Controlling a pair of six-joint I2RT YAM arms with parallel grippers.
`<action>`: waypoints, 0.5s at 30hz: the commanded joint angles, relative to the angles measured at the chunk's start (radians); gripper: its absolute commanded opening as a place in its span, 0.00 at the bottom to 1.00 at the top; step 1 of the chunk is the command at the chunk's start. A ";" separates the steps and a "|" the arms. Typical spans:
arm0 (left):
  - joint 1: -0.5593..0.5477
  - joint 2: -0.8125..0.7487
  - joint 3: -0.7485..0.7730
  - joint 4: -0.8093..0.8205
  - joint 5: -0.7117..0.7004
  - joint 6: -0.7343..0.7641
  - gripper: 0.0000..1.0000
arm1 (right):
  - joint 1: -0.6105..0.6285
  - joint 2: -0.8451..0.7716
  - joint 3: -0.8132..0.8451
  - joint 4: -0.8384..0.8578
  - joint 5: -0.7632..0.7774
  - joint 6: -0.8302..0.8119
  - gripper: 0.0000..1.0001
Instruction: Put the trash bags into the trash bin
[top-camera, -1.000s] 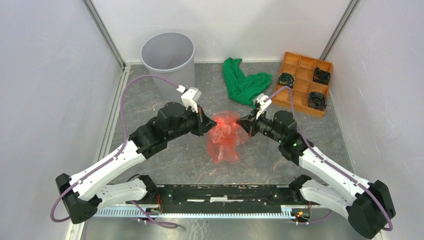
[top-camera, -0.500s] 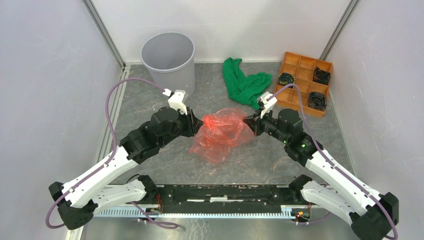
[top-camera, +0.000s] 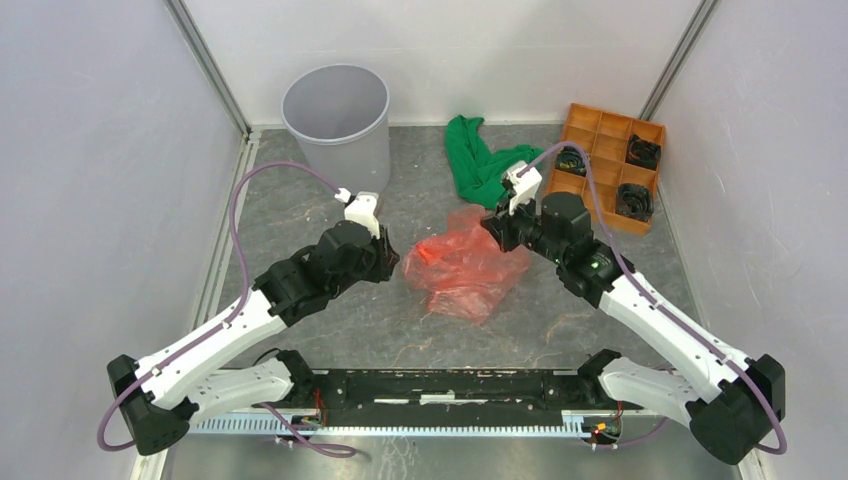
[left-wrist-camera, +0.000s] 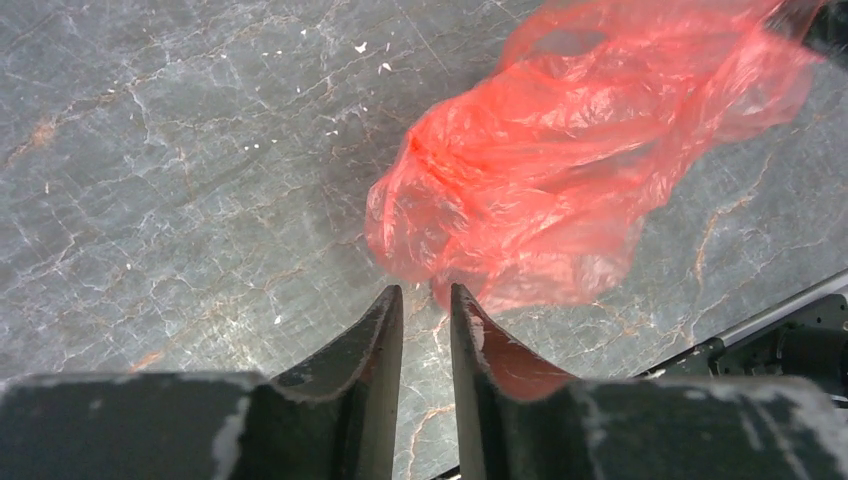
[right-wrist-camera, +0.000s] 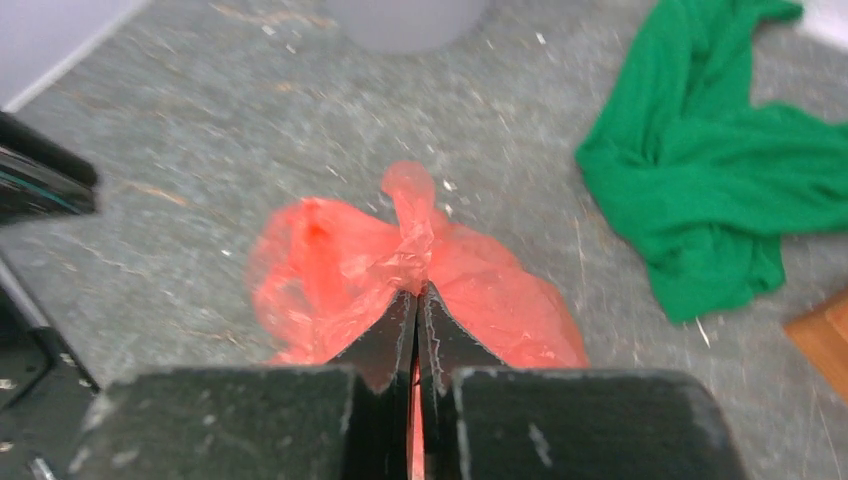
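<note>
The red-orange trash bag (top-camera: 465, 265) hangs crumpled over the table's middle; it also shows in the left wrist view (left-wrist-camera: 540, 190) and the right wrist view (right-wrist-camera: 330, 270). My right gripper (top-camera: 492, 228) is shut on its upper right edge, with film pinched between the jaws (right-wrist-camera: 417, 292). My left gripper (top-camera: 392, 258) sits just left of the bag, its jaws a little apart with only table showing between them (left-wrist-camera: 427, 295). The grey trash bin (top-camera: 337, 120) stands upright at the back left, apart from both grippers.
A green cloth (top-camera: 487, 165) lies at the back centre, close behind my right gripper. An orange compartment tray (top-camera: 583, 120) with black parts stands at the back right. Walls close in the left and right sides.
The left gripper has let go of the bag and drawn back a little to the left. The right gripper has lifted its edge backward, and the bag now hangs from it alone.
</note>
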 joint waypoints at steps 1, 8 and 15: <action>0.002 -0.009 0.049 0.046 0.013 0.024 0.38 | 0.002 0.011 0.127 0.093 -0.148 0.005 0.02; 0.002 -0.005 0.033 0.116 0.087 0.027 0.65 | 0.001 -0.032 0.106 0.214 -0.395 0.092 0.06; 0.002 0.001 0.037 0.134 0.082 0.038 0.82 | -0.002 -0.139 0.054 0.096 -0.245 0.025 0.10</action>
